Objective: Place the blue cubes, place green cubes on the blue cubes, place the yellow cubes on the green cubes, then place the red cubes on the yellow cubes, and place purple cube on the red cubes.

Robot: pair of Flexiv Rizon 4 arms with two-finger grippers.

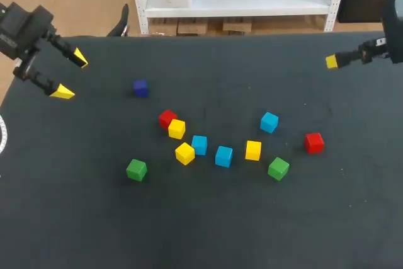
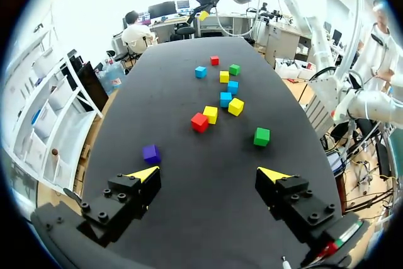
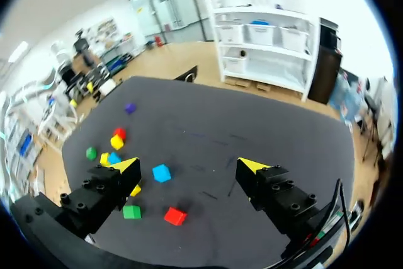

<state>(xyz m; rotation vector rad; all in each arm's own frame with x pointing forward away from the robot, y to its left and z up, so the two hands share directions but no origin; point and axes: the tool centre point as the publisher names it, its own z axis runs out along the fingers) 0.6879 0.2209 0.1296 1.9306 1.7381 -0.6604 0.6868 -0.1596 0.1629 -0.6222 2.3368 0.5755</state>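
Spread wide and empty, my left end effector [image 2: 209, 174] and right end effector [image 3: 189, 165] hang over opposite sides of the surface [image 1: 252, 231], where blue cubes [image 1: 223, 155], green cubes [image 1: 136, 169], yellow cubes [image 1: 253, 150], red cubes [image 1: 313, 142] and the purple cube [image 1: 140, 87] lie scattered and unstacked, so I judge that every placement is yet to be done.

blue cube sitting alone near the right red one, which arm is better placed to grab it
Right, probably. That blue cube lies ahead of the open, empty right pincer, on its side; the left pincer hangs at the table's far left edge.
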